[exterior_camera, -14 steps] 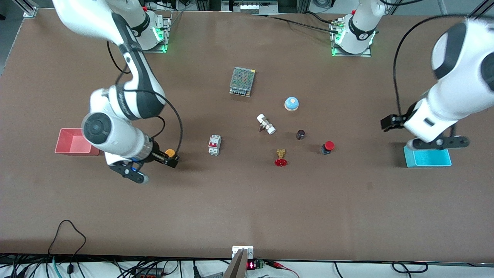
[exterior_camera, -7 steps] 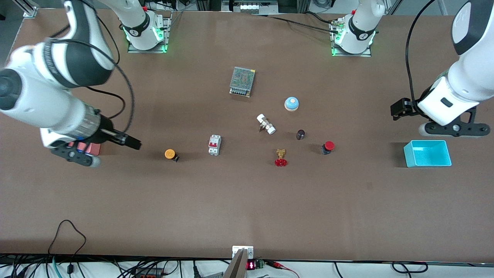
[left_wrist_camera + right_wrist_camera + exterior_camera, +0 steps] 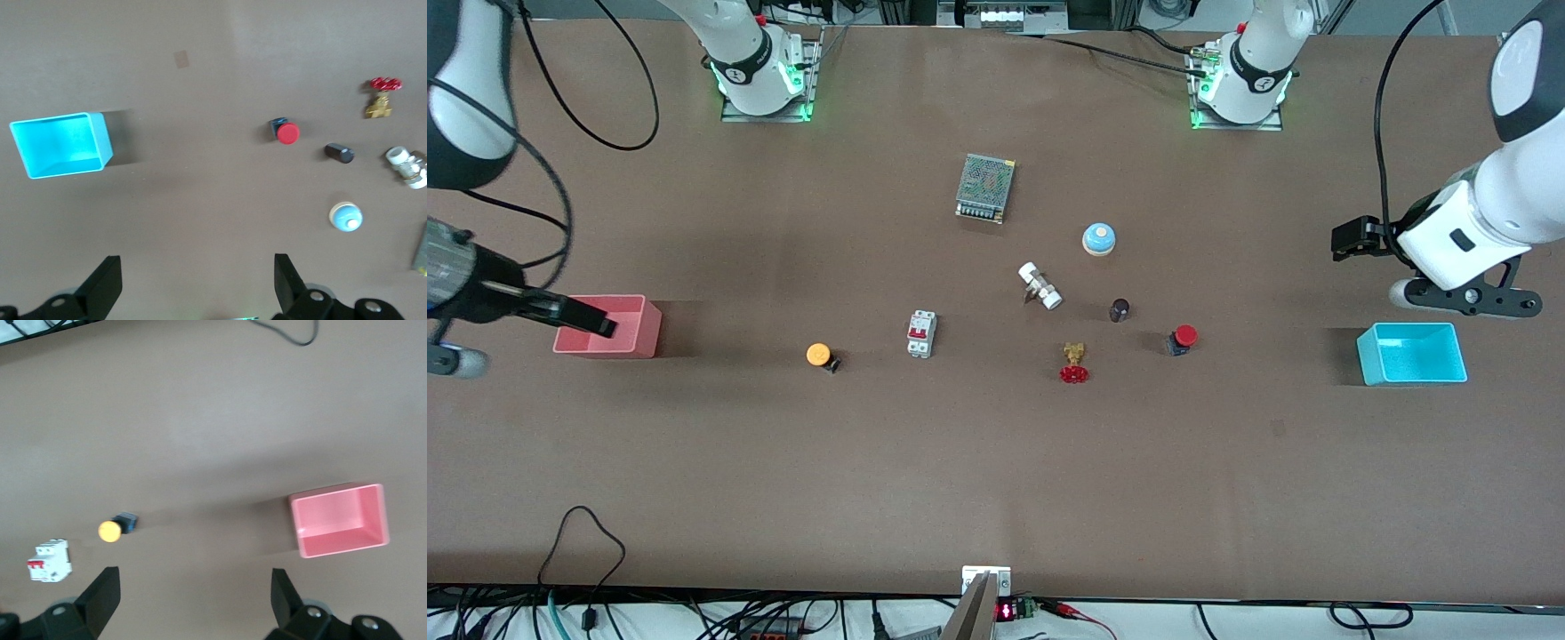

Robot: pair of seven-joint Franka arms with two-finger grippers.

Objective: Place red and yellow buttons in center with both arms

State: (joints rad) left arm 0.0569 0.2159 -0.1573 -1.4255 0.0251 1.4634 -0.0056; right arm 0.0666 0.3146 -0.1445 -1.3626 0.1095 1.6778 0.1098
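The yellow button [image 3: 816,355] lies on its side on the brown table, toward the right arm's end; the right wrist view shows the yellow button [image 3: 110,531] too. The red button [image 3: 1183,338] lies toward the left arm's end, beside a red valve, and the red button [image 3: 287,133] also shows in the left wrist view. My right gripper [image 3: 591,320] hangs open over bare table near the pink bin, well away from the yellow button; the right gripper [image 3: 193,590] holds nothing. My left gripper [image 3: 1347,240] is open and empty above bare table near the cyan bin, as the left gripper [image 3: 195,283] shows.
A pink bin [image 3: 605,344] and a cyan bin [image 3: 1414,372] stand at the two ends. In the middle lie a mesh power supply [image 3: 985,187], a blue dome [image 3: 1099,238], a white fitting [image 3: 1040,285], a breaker [image 3: 921,334], a dark cylinder [image 3: 1120,309] and the red valve [image 3: 1074,364].
The right arm has swung away from the yellow button toward the pink bin; the button stays where it was. The left arm has risen a little near the cyan bin.
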